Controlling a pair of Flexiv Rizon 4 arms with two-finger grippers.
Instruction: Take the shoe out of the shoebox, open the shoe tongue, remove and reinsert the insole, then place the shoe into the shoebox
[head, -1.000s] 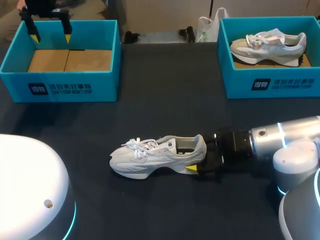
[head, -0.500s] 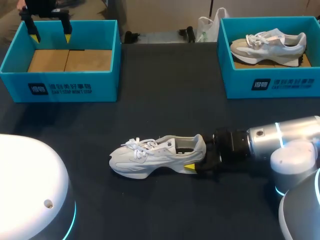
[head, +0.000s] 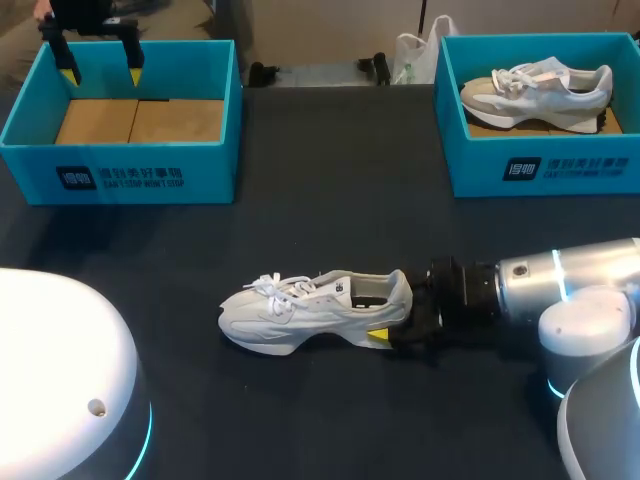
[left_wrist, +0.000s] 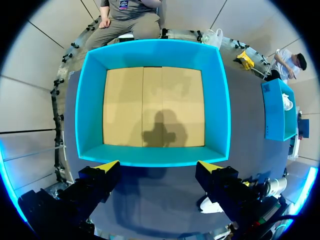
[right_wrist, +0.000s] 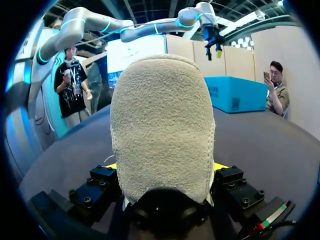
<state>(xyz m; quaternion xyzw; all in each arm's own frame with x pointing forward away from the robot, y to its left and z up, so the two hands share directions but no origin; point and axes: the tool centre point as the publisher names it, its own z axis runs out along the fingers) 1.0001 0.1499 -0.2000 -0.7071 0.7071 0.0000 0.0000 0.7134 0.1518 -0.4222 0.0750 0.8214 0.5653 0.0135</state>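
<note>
The white shoe (head: 310, 312) stands on its sole on the dark table (head: 330, 200), toward the front middle, toe pointing to the left arm's side and well apart from both boxes. The right gripper (head: 393, 333) is clamped on the heel, with one yellow-tipped finger pressed against each side. In the right wrist view the heel fills the gap between them. The left gripper (head: 100, 70) hangs over the near side of the left shoebox (head: 120, 180), fingers spread apart and holding nothing. That box's cardboard floor is in plain view. The right shoebox (head: 540, 165) contains a second shoe (head: 535, 88), grey and white.
</note>
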